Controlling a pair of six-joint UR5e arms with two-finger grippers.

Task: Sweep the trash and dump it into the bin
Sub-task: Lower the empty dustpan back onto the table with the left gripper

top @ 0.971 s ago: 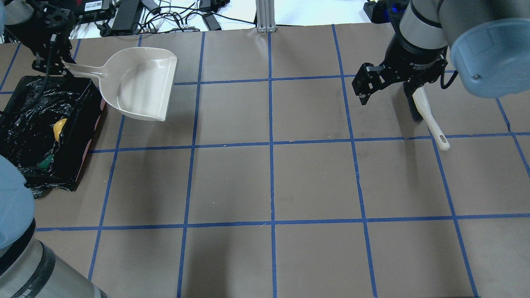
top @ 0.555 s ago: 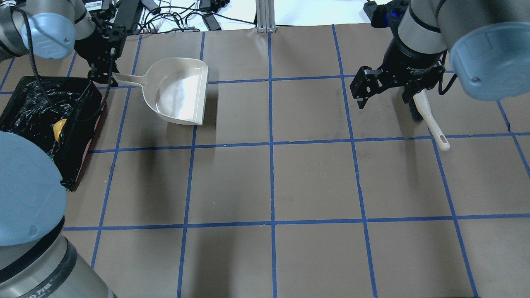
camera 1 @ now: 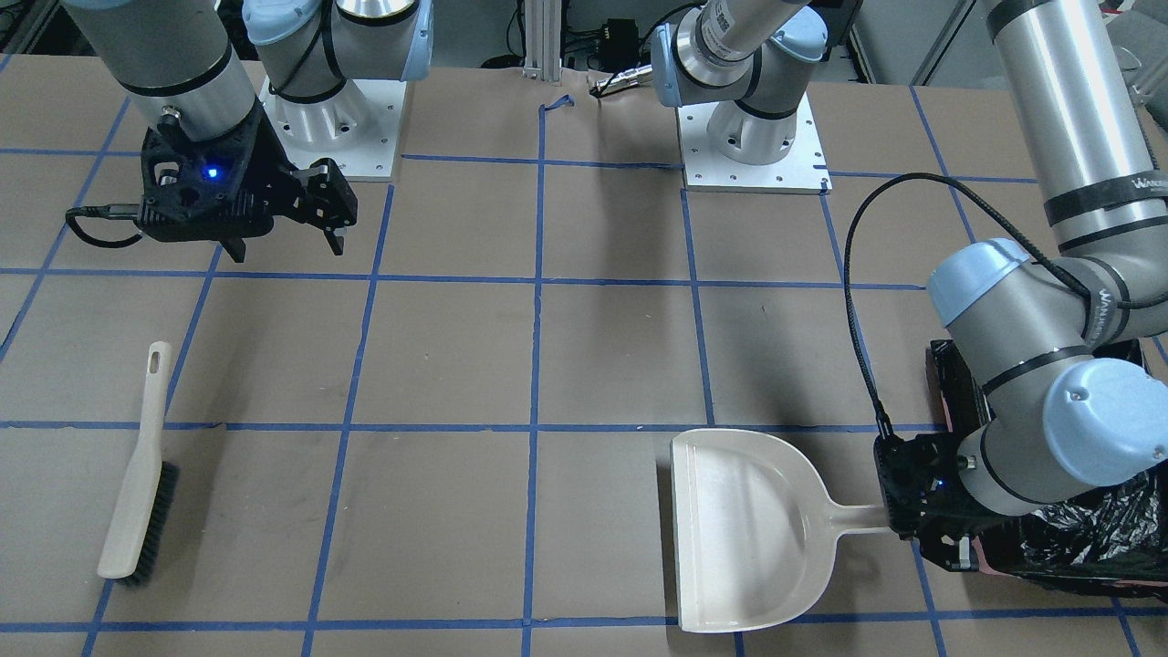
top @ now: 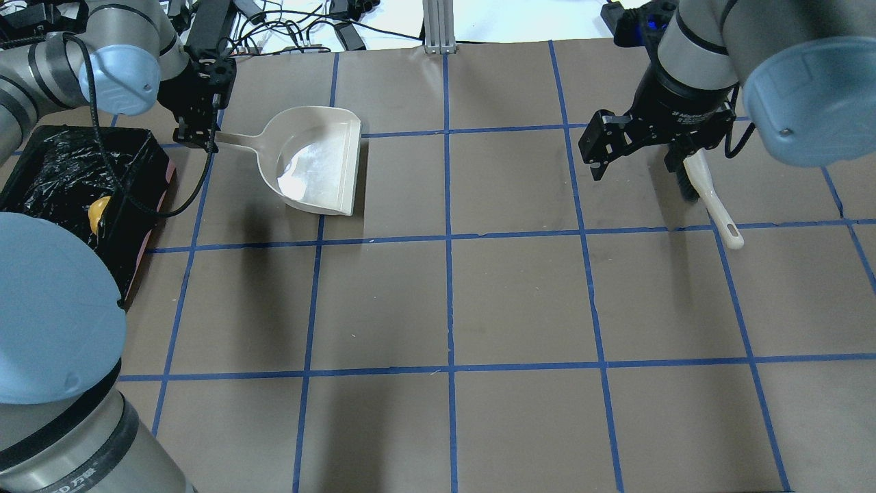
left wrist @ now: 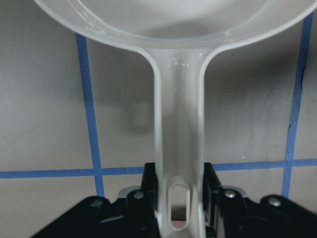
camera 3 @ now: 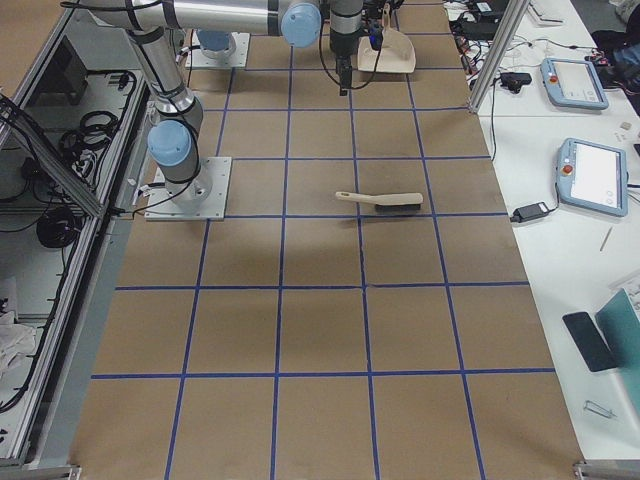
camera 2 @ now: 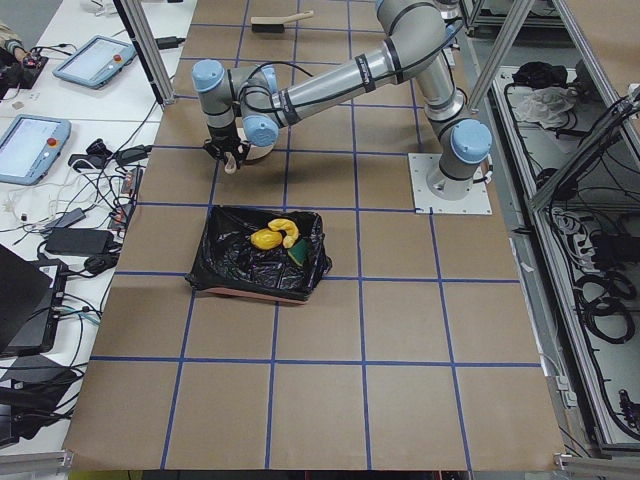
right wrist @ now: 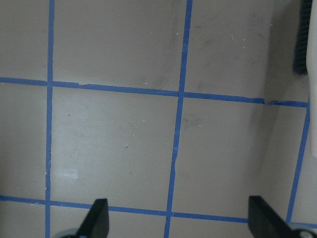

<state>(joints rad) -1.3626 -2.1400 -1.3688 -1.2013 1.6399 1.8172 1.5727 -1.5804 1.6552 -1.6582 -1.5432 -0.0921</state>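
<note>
My left gripper is shut on the handle of the cream dustpan, which is held empty above the table right of the bin. The wrist view shows the handle clamped between the fingers. The bin is pinkish with a black bag lining and holds the yellow lump, the curved peel and the green sponge. My right gripper is open and empty, hovering just left of the brush.
The brush lies on the brown paper with blue tape lines. Cables and devices sit beyond the table's far edge. The robot bases stand at the near side.
My left arm carried the dustpan to the right, away from over the bin, and lowered it toward the table. The right arm barely moved.
</note>
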